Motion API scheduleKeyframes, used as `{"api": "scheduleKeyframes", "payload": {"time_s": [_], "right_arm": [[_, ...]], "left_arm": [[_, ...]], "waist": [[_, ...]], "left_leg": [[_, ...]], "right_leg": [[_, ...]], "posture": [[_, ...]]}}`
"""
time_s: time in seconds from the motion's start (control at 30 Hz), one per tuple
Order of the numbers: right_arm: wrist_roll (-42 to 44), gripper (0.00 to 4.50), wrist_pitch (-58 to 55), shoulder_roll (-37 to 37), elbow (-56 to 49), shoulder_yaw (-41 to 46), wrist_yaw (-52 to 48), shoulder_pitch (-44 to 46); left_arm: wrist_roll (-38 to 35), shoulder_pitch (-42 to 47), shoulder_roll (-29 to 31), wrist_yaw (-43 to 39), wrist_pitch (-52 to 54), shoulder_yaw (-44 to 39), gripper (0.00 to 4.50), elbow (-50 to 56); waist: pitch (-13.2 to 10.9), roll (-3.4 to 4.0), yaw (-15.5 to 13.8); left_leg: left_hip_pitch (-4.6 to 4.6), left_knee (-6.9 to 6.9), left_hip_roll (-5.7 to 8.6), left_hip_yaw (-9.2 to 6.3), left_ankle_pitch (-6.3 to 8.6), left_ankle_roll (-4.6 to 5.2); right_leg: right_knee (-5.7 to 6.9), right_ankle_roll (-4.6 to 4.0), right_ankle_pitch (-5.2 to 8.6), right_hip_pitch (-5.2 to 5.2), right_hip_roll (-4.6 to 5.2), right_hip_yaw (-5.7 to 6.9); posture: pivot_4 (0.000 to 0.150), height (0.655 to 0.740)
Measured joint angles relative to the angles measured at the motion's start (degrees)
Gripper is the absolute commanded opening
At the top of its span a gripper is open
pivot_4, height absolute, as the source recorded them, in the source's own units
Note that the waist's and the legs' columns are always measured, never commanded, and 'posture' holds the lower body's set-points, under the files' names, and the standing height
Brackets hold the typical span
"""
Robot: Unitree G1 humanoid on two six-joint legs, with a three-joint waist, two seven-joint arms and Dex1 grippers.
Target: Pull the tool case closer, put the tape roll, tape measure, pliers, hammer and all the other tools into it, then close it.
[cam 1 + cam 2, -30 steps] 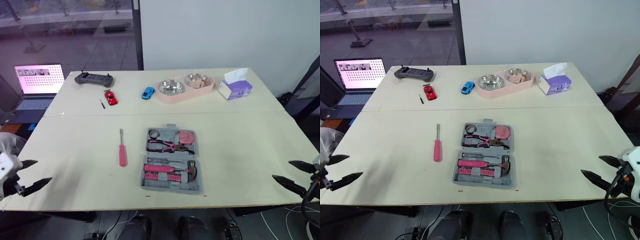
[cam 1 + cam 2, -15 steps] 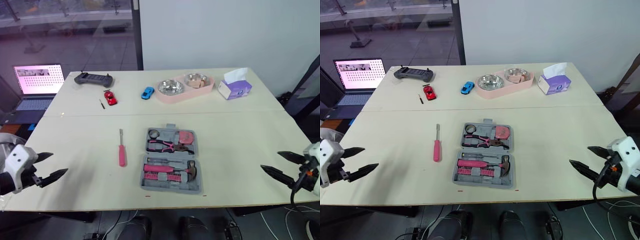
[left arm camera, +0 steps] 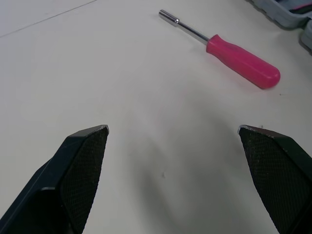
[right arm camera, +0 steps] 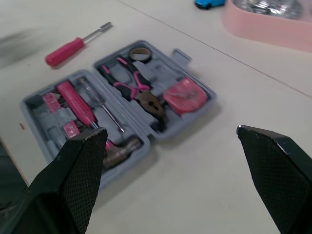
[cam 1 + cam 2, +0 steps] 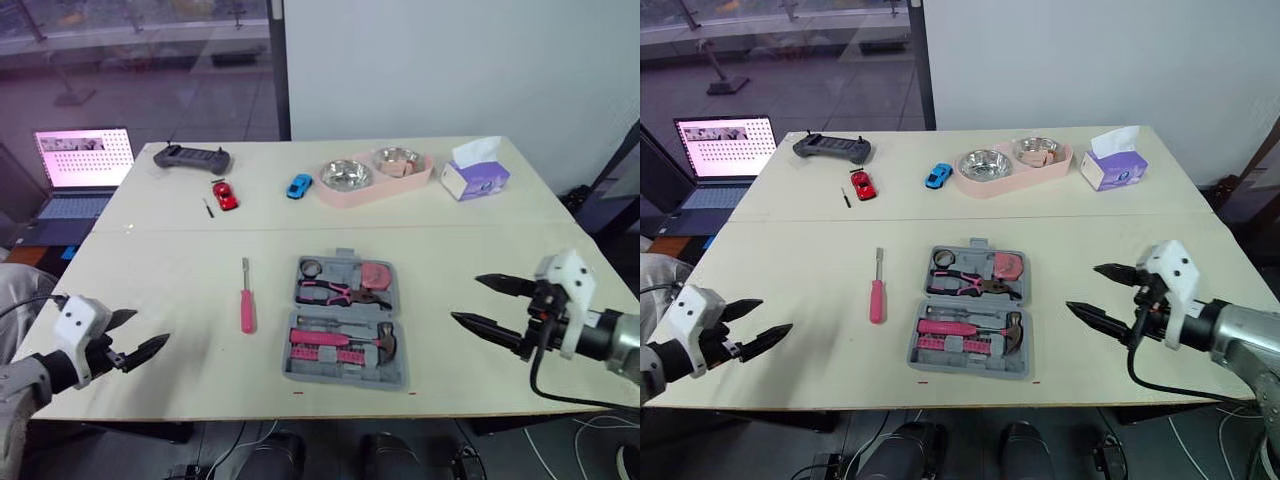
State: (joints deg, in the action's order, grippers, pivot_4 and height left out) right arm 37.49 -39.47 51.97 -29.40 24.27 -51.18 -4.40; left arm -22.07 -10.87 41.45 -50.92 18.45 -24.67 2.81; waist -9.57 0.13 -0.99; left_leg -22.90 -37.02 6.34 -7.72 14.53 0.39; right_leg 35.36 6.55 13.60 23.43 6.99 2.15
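The grey tool case (image 5: 345,322) lies open near the table's front middle. In it I see a tape roll (image 5: 311,267), pink-handled pliers (image 5: 335,291), a pink tape measure (image 5: 374,274), a hammer (image 5: 385,345) and a pink bit set. A pink-handled screwdriver (image 5: 246,310) lies loose on the table, left of the case. My left gripper (image 5: 148,329) hovers open over the front left of the table, short of the loose screwdriver (image 3: 239,57). My right gripper (image 5: 466,300) is open and empty, just right of the case (image 4: 117,112).
Along the far side stand a laptop (image 5: 80,160), a black controller (image 5: 191,157), a red toy car (image 5: 224,194), a blue toy car (image 5: 298,185), a pink tray (image 5: 375,190) with two steel bowls and a tissue box (image 5: 476,176).
Both grippers have come in from the table's front corners toward the middle. The right one has travelled farther and is now beside the case. The tools and case have not moved.
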Motion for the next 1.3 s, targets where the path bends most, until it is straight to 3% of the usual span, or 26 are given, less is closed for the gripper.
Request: {"api": "scheduleKeyframes", "payload": {"time_s": [0.37,0.5,0.63,0.77,1.0,1.3], "right_arm": [[0.8,4.50,2.5,0.7,-2.5,-15.4,-6.3,11.4],[-0.9,4.50,4.1,0.7,-1.5,-19.3,-8.3,14.4],[-2.6,4.50,5.7,0.7,0.2,-21.4,-10.0,15.6],[-3.4,4.50,6.2,0.8,1.1,-21.5,-10.5,15.6],[-3.5,4.50,5.9,0.8,1.1,-21.4,-10.5,15.7],[-3.4,4.50,4.8,1.0,0.9,-20.7,-10.0,15.6]], "left_arm": [[-1.8,9.4,-12.8,19.2,16.8,6.2,4.48,9.0],[-2.1,13.0,-20.8,29.3,24.2,9.1,4.48,13.5],[2.4,16.6,-29.4,43.4,32.5,15.0,4.48,17.7],[6.2,20.7,-34.5,51.4,37.0,18.0,4.48,18.0],[12.1,23.5,-35.5,56.8,37.4,20.7,4.48,12.0],[13.6,29.8,-37.3,56.0,34.7,21.2,4.48,0.5]], "waist": [[0.0,-0.14,0.1],[0.0,-0.17,0.1],[0.0,-0.31,-0.5],[0.0,-0.33,-1.3],[0.0,-0.35,-1.4],[0.0,-0.35,-1.5]], "left_leg": [[0.04,-0.11,0.01,0.16,-0.01,-0.01],[0.03,-0.11,0.02,0.18,-0.02,-0.03],[0.04,-0.13,0.03,0.19,-0.04,-0.07],[0.05,-0.12,0.00,0.26,-0.04,-0.07],[0.03,-0.12,0.03,0.27,-0.04,-0.07],[0.04,-0.13,0.04,0.27,-0.06,-0.10]], "right_leg": [[-0.03,0.12,-0.14,-0.04,-0.13,-0.15],[0.00,0.12,-0.15,-0.02,-0.14,-0.18],[0.02,0.14,-0.17,-0.04,-0.16,-0.19],[0.05,0.14,-0.18,0.00,-0.20,-0.24],[0.02,0.14,-0.18,0.00,-0.18,-0.23],[0.04,0.15,-0.18,0.00,-0.17,-0.22]], "posture": [[0.150,0.7400],[0.150,0.7400],[0.150,0.7400],[0.150,0.7400],[0.150,0.7400],[0.150,0.7400]]}}
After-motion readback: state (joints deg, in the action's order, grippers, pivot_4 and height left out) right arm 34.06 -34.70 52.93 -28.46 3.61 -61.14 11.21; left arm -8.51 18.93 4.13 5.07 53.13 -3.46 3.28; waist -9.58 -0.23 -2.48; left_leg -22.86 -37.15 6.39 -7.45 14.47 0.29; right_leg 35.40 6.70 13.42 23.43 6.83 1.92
